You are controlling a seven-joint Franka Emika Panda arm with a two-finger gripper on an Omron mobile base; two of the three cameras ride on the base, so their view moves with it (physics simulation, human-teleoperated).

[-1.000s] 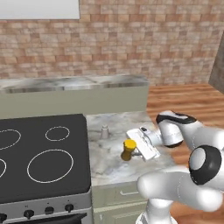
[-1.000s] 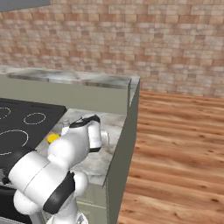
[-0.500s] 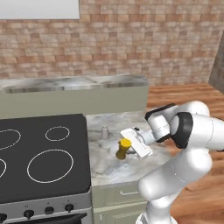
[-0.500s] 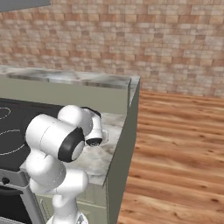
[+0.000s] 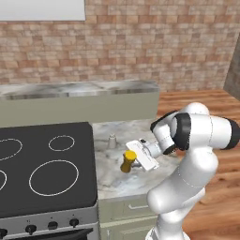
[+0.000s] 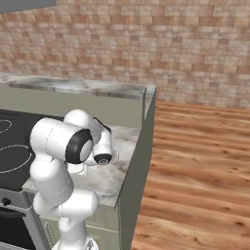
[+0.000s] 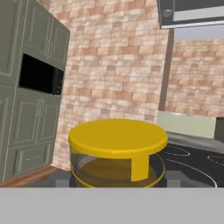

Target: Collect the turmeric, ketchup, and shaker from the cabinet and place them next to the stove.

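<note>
Right next to the stove (image 5: 47,168), on the marble worktop (image 5: 140,178), the arm is bent low with its end effector (image 5: 133,159) pointing sideways toward the cooktop. It's got the turmeric (image 5: 127,161) clamped between its fingers, partly closed around the jar, so the jaws sit about as wide as the jar itself. From the left base view the jar looks tilted a bit, yellow lid up and leaning, and I can't really tell if its bottom is touching the marble or hanging just above it.

Hand view gives you the yellow lid (image 7: 118,139) huge and close up, with the brownish powder visible through the glass underneath, and the black glass with white burner rings off to the right behind it.

The shaker (image 5: 112,140) is already standing upright on the worktop, just beside the stove's right edge and a little further back than the jar, clearly apart from it.

From the right base view the arm's elbow blocks most of the worktop (image 6: 117,176), so the jar is hidden there.
</note>
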